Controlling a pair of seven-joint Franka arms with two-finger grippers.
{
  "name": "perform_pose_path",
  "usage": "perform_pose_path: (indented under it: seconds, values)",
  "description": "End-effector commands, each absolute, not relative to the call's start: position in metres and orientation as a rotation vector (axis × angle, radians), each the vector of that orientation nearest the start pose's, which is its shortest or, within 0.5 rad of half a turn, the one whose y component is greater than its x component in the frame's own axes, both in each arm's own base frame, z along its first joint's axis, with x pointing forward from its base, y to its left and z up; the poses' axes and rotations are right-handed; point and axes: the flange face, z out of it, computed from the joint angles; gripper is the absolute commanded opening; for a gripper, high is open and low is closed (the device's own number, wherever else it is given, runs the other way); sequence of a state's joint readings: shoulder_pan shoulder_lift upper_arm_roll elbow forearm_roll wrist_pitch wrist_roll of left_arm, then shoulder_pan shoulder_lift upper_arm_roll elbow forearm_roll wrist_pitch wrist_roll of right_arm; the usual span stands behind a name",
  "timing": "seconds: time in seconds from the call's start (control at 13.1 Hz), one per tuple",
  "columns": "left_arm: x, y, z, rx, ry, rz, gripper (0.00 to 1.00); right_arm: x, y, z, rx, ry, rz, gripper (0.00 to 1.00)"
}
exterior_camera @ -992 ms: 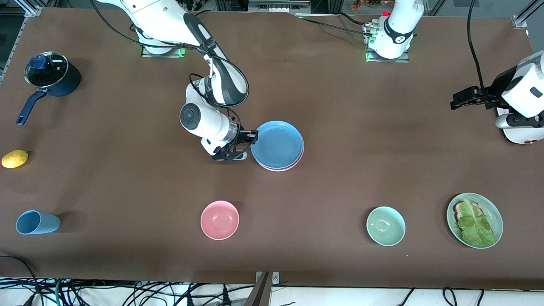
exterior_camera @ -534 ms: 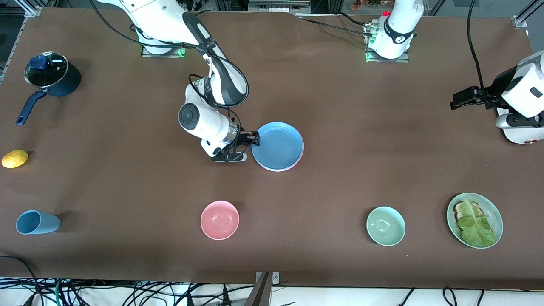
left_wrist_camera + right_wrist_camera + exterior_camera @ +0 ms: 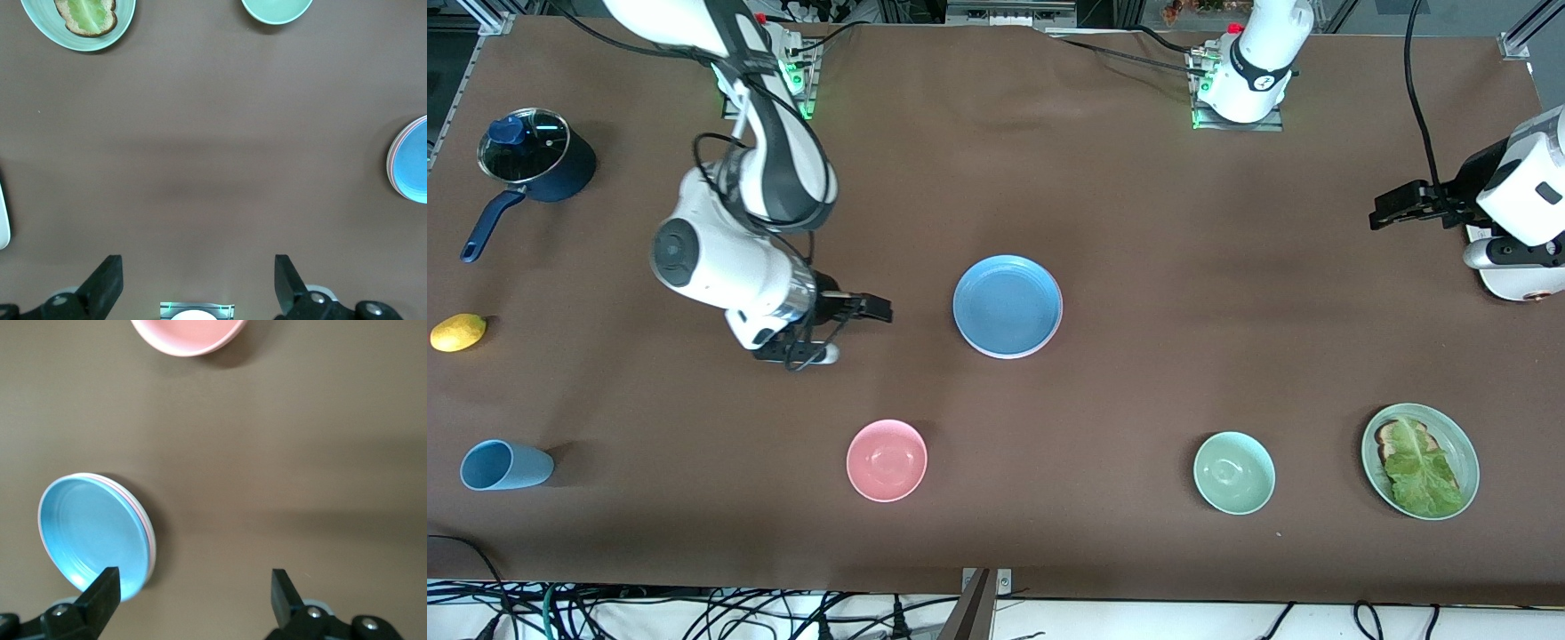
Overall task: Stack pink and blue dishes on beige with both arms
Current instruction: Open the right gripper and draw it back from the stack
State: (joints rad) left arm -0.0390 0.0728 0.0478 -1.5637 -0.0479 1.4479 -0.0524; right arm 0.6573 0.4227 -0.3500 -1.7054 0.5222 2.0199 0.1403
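The blue plate (image 3: 1008, 307) lies flat on top of a stack at the table's middle. Under it only thin rims show: the pink plate's rim (image 3: 139, 515) and a pale beige rim (image 3: 153, 547) at the bottom. My right gripper (image 3: 871, 311) hangs open and holds nothing, over bare table beside the stack toward the right arm's end, clear of the plates. In the right wrist view its fingers (image 3: 100, 587) stand wide apart with the blue plate (image 3: 90, 533) just past one tip. My left gripper (image 3: 1392, 209) waits open over the left arm's end of the table.
Nearer the front camera stand a pink bowl (image 3: 887, 460), a green bowl (image 3: 1233, 473) and a green plate with toast and lettuce (image 3: 1420, 460). A lidded pot (image 3: 534, 160), a lemon (image 3: 458, 332) and a blue cup (image 3: 505, 465) lie at the right arm's end.
My right gripper opened and let go of the blue plate, which settled level on the stack. It then drew back toward the right arm's end. The left arm stayed still.
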Motion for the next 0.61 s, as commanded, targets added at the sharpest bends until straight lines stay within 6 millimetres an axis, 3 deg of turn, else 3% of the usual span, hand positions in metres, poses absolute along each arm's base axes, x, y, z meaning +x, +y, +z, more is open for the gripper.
perform_pose_path:
  seconds: [0.0, 0.31, 0.53]
  values:
    - [0.560, -0.001, 0.580, -3.157, -0.067, 0.290, 1.00, 0.610, 0.225, 0.406, -2.951, -0.016, 0.281, 1.00]
    - [0.560, -0.001, 0.579, -3.157, -0.064, 0.294, 1.00, 0.609, 0.176, 0.472, -3.099, -0.163, 0.333, 1.00]
    - [0.560, 0.001, 0.579, -3.159, -0.069, 0.295, 1.00, 0.599, 0.116, 0.516, -3.121, -0.099, 0.346, 1.00]
